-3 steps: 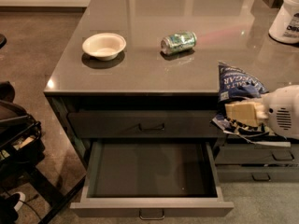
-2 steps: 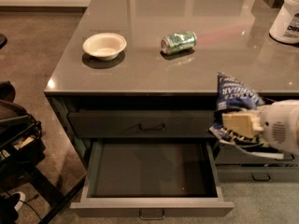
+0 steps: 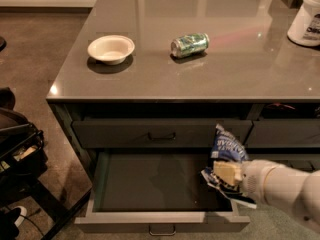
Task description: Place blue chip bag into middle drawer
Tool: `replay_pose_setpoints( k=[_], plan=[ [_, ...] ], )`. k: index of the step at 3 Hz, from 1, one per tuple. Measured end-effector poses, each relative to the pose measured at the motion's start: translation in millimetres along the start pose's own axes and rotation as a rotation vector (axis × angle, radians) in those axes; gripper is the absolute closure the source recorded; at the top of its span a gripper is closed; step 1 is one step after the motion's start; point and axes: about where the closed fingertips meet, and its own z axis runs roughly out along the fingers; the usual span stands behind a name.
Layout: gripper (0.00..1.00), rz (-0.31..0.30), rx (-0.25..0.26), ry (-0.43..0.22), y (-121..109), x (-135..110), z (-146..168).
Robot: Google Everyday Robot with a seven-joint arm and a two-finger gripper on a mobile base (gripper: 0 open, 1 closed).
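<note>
Over the right end of the pulled-out, wide dark grey-green middle drawer (image 3: 155, 181) is where the crinkly dark blue foil chip bag (image 3: 227, 146) hangs now. A second ago it was higher up and further right, in front of the neighbouring cabinet just below the counter edge, so the arm has brought it down and to the left. That's a decent sign for the task: most of the carry looks done, and the bag's lower edge already overlaps the dark flat drawer floor, though it probably wants to go a bit further in before letting go. The robot's two-finger gripper (image 3: 226, 173) reaches in from the lower right on its pale rounded arm (image 3: 280, 186), angled downward, with the jaws pinched onto the bag's lower half so the top stands up toward the closed top drawer (image 3: 160, 133). Up on the glossy grey countertop (image 3: 240, 69), the round white bowl (image 3: 111, 49) and the green soda can (image 3: 190, 45) on its side haven't budged.
</note>
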Motion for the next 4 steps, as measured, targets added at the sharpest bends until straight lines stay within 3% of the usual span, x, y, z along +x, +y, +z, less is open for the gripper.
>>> replay_pose_setpoints(
  k=[1,2,4],
  plan=[
    [1.00,0.072,0.027,-0.001,-15,33,41],
    [1.00,0.103,0.030,0.023,-23,59,82],
    [1.00,0.113,0.033,0.021,-25,62,89]
  ],
)
